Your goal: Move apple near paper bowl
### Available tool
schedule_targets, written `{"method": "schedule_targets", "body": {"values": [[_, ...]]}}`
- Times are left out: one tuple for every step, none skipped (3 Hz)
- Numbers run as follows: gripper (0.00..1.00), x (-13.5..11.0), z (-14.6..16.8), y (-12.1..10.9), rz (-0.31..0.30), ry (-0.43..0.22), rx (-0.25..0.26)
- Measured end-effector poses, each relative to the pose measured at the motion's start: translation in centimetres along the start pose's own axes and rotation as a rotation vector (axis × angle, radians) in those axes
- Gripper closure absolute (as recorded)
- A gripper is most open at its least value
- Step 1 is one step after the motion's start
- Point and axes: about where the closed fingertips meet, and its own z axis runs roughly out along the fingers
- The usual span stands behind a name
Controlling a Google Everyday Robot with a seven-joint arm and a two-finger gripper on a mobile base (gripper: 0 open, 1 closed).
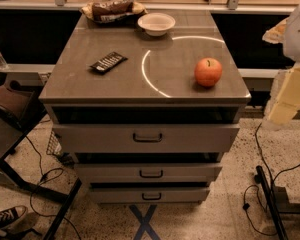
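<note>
My gripper (286, 95) hangs right of the cabinet (115, 79), blurred and cut off by the edge; it is spread open. The apple (208, 72) sits front right on top; the paper bowl (156, 23) stands well apart, at the back.

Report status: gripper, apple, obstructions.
Gripper at frame's right edge, beside the cabinet. Apple on top, front right, apart from paper bowl at rear. Nothing between them.

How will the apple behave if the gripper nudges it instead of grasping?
The apple looks round and rests stem-up on the smooth cabinet top, so a push would probably roll it. It sits near the front-right corner, so it could roll off. The gripper hangs beyond the cabinet's right side, not touching it.
</note>
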Motion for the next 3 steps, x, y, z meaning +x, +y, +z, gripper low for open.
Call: {"method": "schedule_targets", "body": {"values": [[0.00,0.0,0.0,0.0,0.000,0.000,0.000],[0.00,0.0,0.4,-0.5,0.025,-0.029,0.032],[0.00,1.3,3.6,-0.5,0.171,-0.138,0.051]]}}
